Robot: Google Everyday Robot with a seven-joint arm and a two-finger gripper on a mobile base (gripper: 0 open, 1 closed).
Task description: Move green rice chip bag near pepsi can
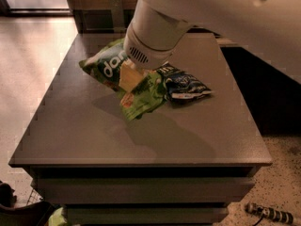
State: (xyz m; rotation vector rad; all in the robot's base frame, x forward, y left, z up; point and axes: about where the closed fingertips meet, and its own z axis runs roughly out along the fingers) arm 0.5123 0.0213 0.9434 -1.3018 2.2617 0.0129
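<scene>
Green rice chip bag (143, 94) caught in the gripper (130, 76) mid-table, right up against the navy bag!

Gripper comes down at a slant from the thick white arm (155, 32) and its pale yellow fingers (128, 78) are clamped into the crumpled middle of the bag. The bag lies slantwise: dark green end with the white lettering points to 10 o'clock, lime end with the orange patches trails off to 5 o'clock. A shadow spreads on the grey table (94, 135) at the bag's 7 o'clock side. At 3 o'clock from the gripper sits the dark navy bag (186, 84), its near edge touching or tucked against the lime end; which one overlaps, I can't tell. Both bags sit in the table's far half, with the near half toward 6 o'clock holding only the arm's shadow.
</scene>
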